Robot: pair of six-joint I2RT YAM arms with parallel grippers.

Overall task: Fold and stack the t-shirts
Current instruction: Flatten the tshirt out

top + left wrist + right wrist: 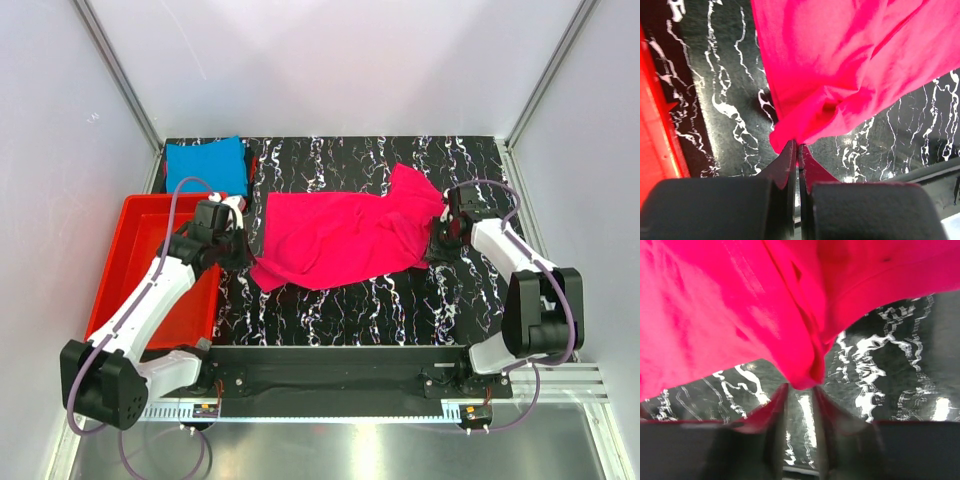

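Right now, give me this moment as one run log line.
left gripper shut on pink t-shirt corner | right gripper jaws parted at its edge | blue t-shirt folded, far left | not stacked

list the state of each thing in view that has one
pink t-shirt, unfolded, rumpled across the table
blue t-shirt, folded, lying at the far left corner
red tray, flat at the table's left side
left gripper, shut on a corner of the pink t-shirt
right gripper, jaws apart, the shirt's edge at its tips
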